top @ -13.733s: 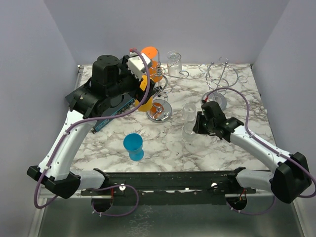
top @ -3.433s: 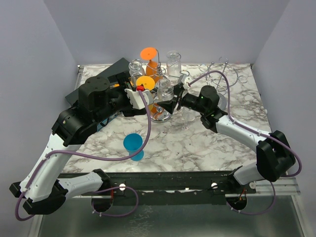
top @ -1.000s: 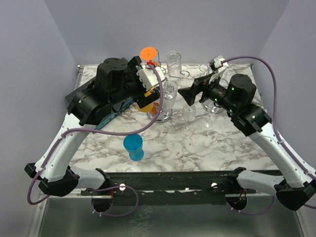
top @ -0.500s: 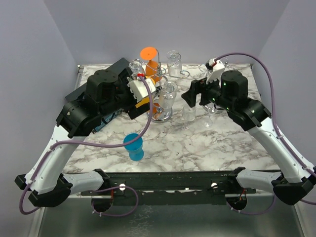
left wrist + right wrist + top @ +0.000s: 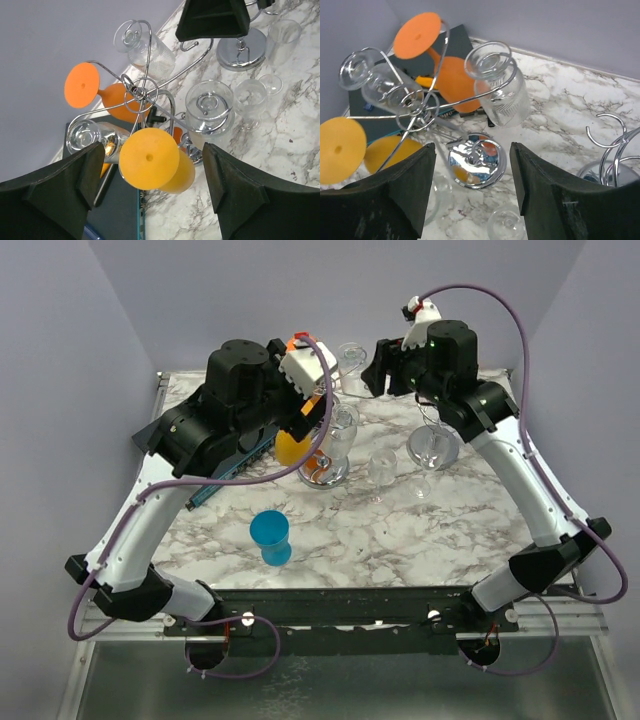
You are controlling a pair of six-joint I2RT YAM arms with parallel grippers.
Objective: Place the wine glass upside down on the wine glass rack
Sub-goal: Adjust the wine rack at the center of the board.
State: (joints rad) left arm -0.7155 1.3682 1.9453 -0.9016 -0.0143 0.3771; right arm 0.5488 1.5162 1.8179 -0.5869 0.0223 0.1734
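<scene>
The chrome wine glass rack [image 5: 325, 472] stands mid-table. A clear wine glass [image 5: 343, 433] hangs on it upside down, its foot in a wire ring; it also shows in the left wrist view [image 5: 210, 109]. Orange [image 5: 454, 77], yellow [image 5: 150, 159] and other clear glasses [image 5: 501, 97] hang there too. My left gripper [image 5: 300, 380] hovers above the rack's left side, open and empty, its fingers [image 5: 50, 200] wide on either side of the yellow glass. My right gripper [image 5: 380, 368] is high up to the right of the rack, open and empty, with its fingers [image 5: 545, 200] spread.
A small clear glass [image 5: 380, 468] stands upright right of the rack, also in the right wrist view [image 5: 506, 222]. A second, bare chrome rack [image 5: 437, 445] stands at the right. A blue cup [image 5: 270, 537] stands near the front. A dark flat box [image 5: 117, 210] lies at the left.
My right arm has lifted and pulled back toward the far wall, away from the rack. My left arm has shifted a little over the rack. The clear glass stays hanging.
</scene>
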